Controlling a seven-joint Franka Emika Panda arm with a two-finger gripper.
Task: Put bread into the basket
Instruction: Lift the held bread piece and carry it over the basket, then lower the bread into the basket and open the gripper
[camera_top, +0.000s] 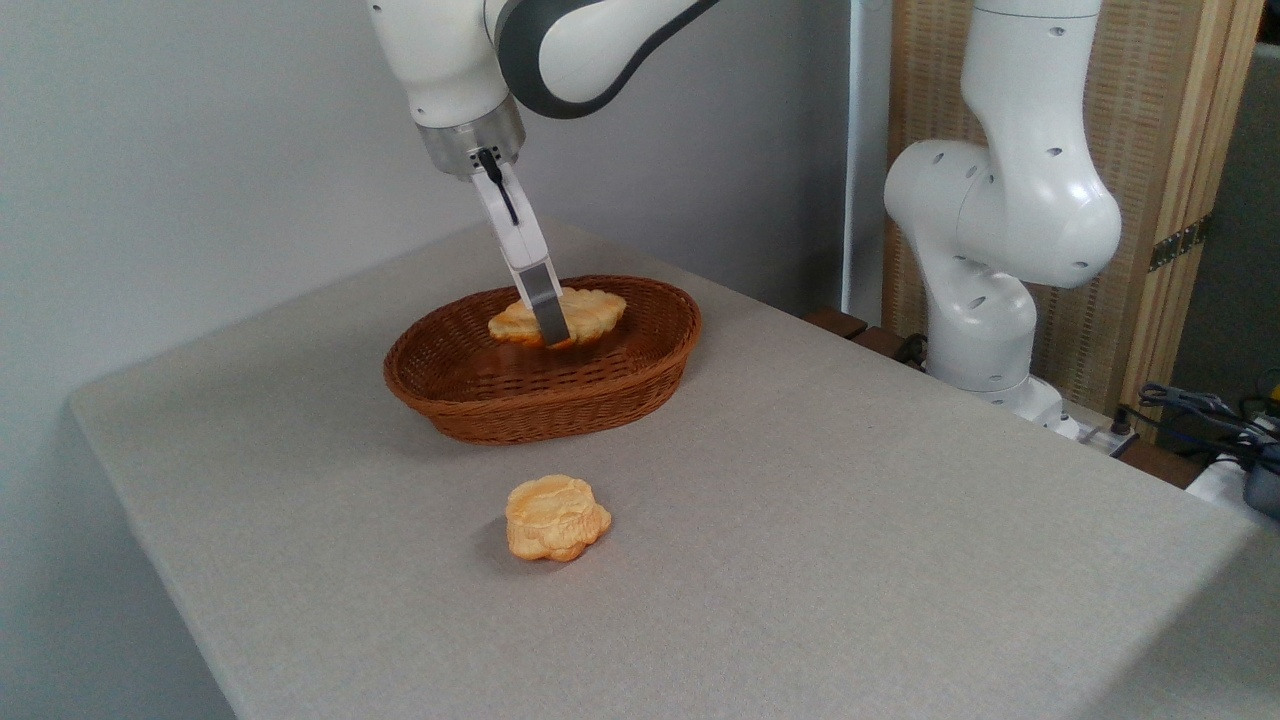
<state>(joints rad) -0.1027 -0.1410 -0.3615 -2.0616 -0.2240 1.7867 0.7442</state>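
Observation:
The bread, a long golden-orange ridged pastry with a pale top, hangs level inside the oval wicker basket, about at rim height above its floor. My gripper reaches down at a slant from the upper left and is opening around the bread's middle. One grey fingertip crosses the front of the pastry. The other finger is hidden behind it.
A smaller lumpy golden bun lies on the grey table in front of the basket. The arm's white base stands at the table's right rear edge. Cables lie at the far right.

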